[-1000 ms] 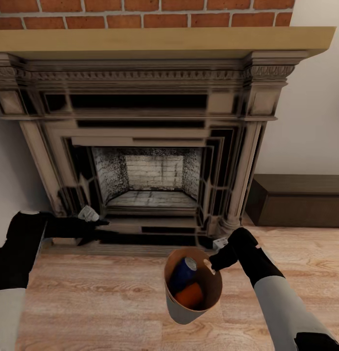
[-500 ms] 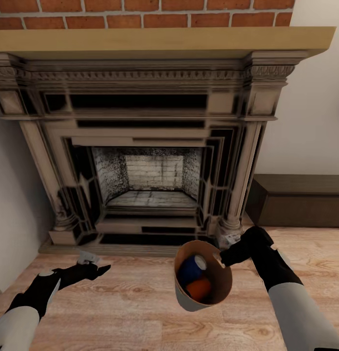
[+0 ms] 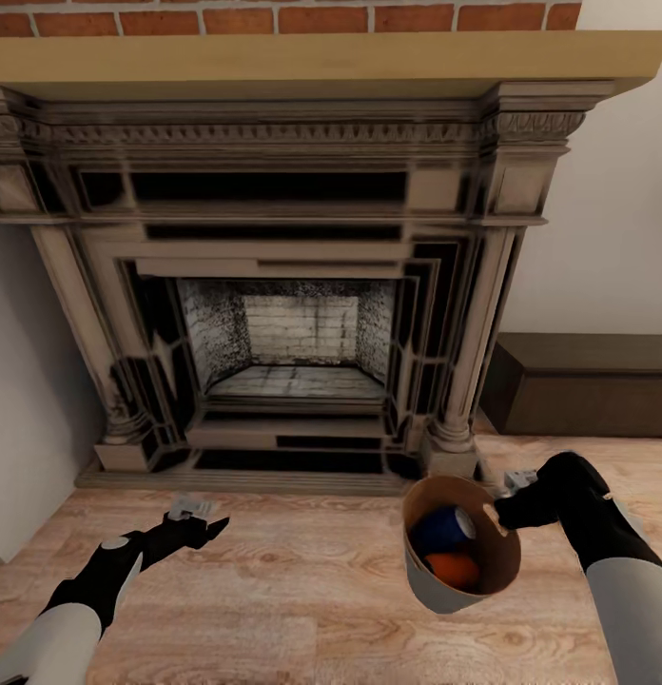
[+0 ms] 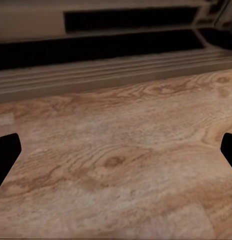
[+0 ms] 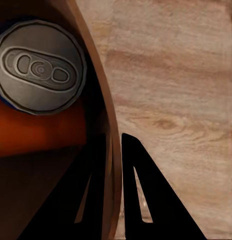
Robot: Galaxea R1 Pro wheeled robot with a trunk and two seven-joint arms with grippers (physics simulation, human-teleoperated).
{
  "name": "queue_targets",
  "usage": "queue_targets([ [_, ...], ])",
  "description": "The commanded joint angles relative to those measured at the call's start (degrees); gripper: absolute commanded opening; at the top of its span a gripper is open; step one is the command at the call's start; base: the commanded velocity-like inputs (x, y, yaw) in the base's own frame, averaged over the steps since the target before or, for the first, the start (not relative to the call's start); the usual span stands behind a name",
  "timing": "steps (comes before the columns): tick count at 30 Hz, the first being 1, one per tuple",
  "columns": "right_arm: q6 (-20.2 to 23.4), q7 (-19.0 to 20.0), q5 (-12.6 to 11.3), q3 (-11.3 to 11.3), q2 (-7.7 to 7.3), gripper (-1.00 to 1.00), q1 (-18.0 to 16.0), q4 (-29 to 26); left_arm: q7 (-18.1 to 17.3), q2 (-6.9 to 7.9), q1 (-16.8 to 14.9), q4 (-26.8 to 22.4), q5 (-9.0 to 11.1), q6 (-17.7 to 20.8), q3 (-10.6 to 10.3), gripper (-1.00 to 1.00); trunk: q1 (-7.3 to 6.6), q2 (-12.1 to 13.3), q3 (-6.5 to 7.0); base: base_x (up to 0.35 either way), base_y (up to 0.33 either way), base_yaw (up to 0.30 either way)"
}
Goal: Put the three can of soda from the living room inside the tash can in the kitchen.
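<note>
The tash can (image 3: 461,557) hangs tilted above the wood floor (image 3: 302,590), its tan inside turned toward the head camera. The right end effector (image 3: 502,517) has closed on its rim, one finger inside the wall and one outside, as the right wrist view shows plainly (image 5: 112,165). Inside the bin lie a dark blue can of soda (image 3: 443,529) with a silvery top (image 5: 40,70) and an orange can of soda (image 3: 453,570) just below it, the two touching; more orange shows beneath the blue one in the right wrist view, though whether that belongs to a second orange can is hard to say.

The left end effector (image 3: 205,528) hovers over the floor well apart from the bin, fingers spread wide and holding nothing (its dark fingertips (image 4: 6,156) sit at either edge of the left wrist view). Behind both stands the fireplace (image 3: 293,285) with its wooden mantel (image 3: 312,62) and brick above. A low dark cabinet (image 3: 583,381) sits against the wall beside it.
</note>
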Motion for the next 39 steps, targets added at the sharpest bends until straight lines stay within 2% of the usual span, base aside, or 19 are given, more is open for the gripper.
queue_targets([
  [1,0.68,0.33,-1.82,-0.15,-0.95,-1.0,-0.07,1.37,0.22,-0.02,0.05,0.01,0.04,-0.4,0.01,1.0,0.01,-0.03,-0.22,0.0,0.0,0.0],
  [8,0.68,0.21,-2.01,-0.4,-2.99,-1.0,-0.21,4.42,1.17,-0.03,0.17,0.01,0.06,-2.21,0.01,1.0,0.19,-0.12,-1.77,0.0,0.0,0.0],
  [18,0.68,0.45,-2.07,-0.45,-3.74,-1.0,-0.35,6.77,1.36,-0.03,0.61,-0.08,0.08,-2.47,0.01,1.0,0.45,-0.25,-3.98,0.0,0.0,0.0],
  [22,0.68,0.66,-2.04,-3.37,-3.77,-1.0,-0.3,7.05,1.4,-0.04,0.69,-0.02,0.06,-2.48,0.01,1.0,0.55,-0.31,-4.87,0.0,0.0,0.0],
  [23,0.68,0.62,-1.99,-5.06,-3.79,-1.0,-0.3,7.24,1.41,-0.04,0.7,-0.01,0.04,-2.48,0.01,1.0,0.58,-0.32,-5.09,0.0,0.0,0.0],
  [26,0.68,0.52,-1.91,-7.1,-3.88,-1.0,-0.29,7.51,1.41,-0.04,0.71,0.0,-0.04,-2.48,0.01,1.0,0.66,-0.36,-5.76,0.0,0.0,0.0],
  [30,0.68,0.47,-1.93,-8.11,-3.88,-1.0,-0.24,7.63,1.38,-0.04,0.71,0.0,-0.08,-2.48,0.01,1.0,0.68,-0.38,-5.98,0.0,0.0,0.0],
  [39,0.68,0.37,-1.8,-8.41,-3.73,-1.0,-0.21,7.66,1.41,-0.04,0.72,0.07,-0.32,-2.48,0.01,1.0,0.68,-0.38,-5.98,0.0,0.0,0.0],
])
